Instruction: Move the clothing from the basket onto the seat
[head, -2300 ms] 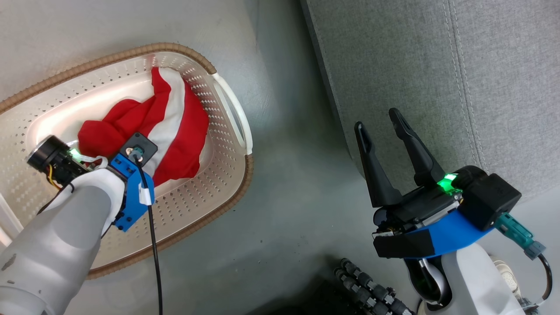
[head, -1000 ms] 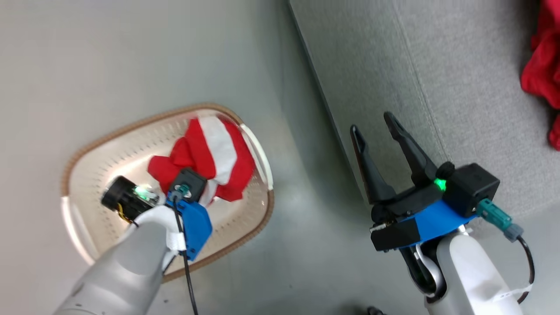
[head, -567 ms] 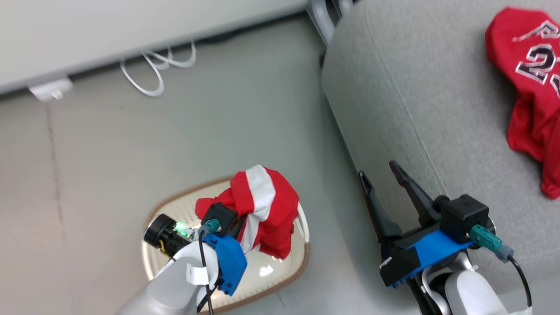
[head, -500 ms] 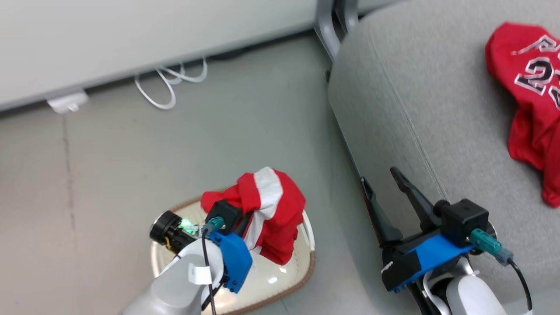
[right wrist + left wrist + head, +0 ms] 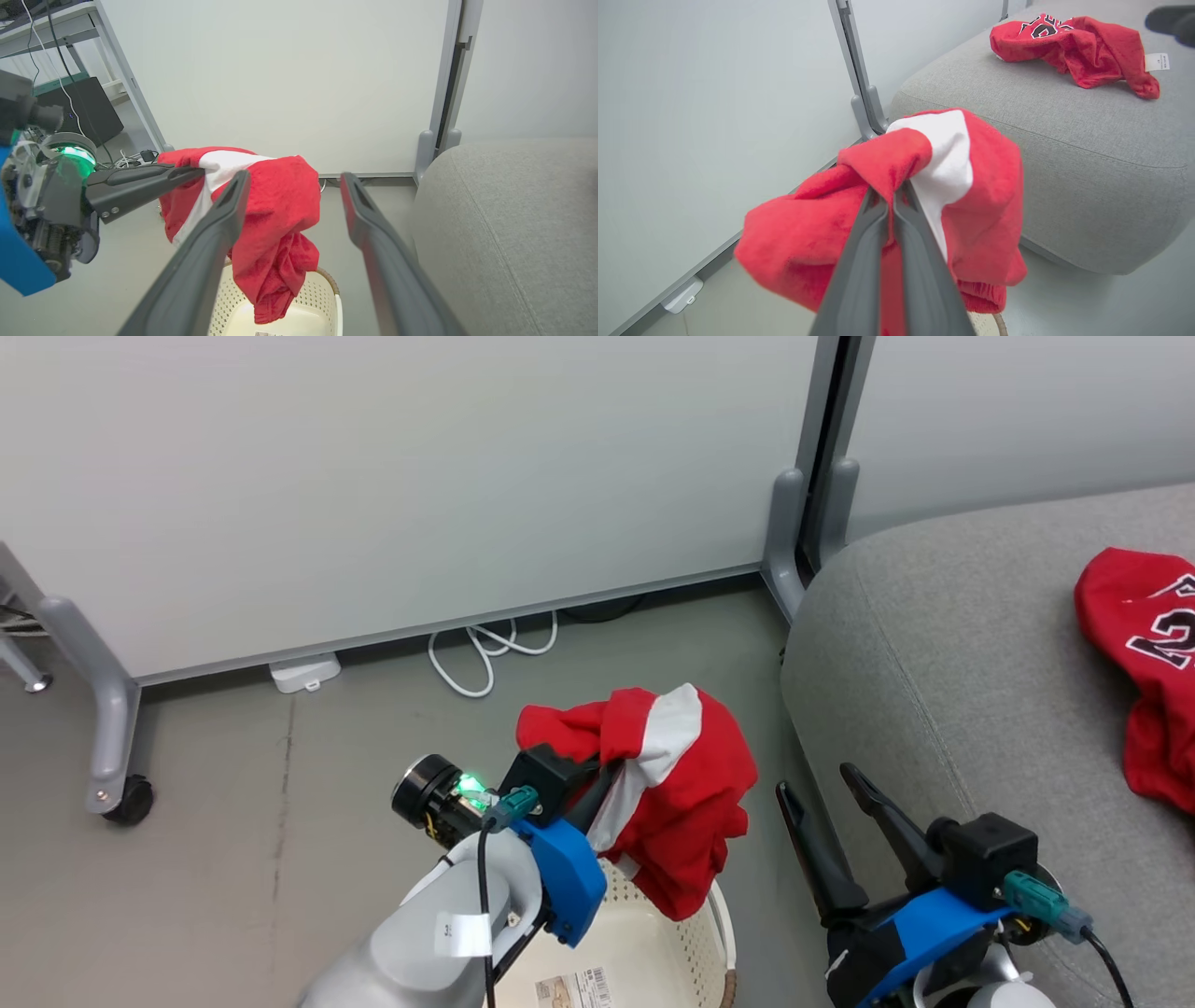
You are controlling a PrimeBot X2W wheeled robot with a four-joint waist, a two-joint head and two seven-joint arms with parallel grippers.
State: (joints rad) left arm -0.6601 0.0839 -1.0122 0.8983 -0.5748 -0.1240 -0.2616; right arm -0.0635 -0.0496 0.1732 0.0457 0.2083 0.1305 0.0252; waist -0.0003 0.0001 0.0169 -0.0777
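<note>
Two seconds earlier the shorts had lain bunched in the basket. Now they hung in the air above it, pinched in the left tool, whose two fingers were pressed together on a fold where the red cloth meets the white stripe. That grip had still been closing two seconds earlier. The right tool had kept its fingers spread wide with nothing between them, hovering just beside the front edge of the seat. The head camera had tilted up since the earlier pictures, so the wall panel, a looped white cable at its foot and a wheeled grey leg had come into the head view. The jersey lay on the seat, well apart from the shorts. In the head view the right edge cut it off, leaving only part of its number. The bottom edge cut off the basket, so we saw just its far and right walls and a barcode sticker on its floor. The left tool's fingertips were buried in cloth there. We could not tell whether the lowest fold of the shorts was clear of the basket. In the right wrist view one of that tool's own fingers crossed the shorts.
</note>
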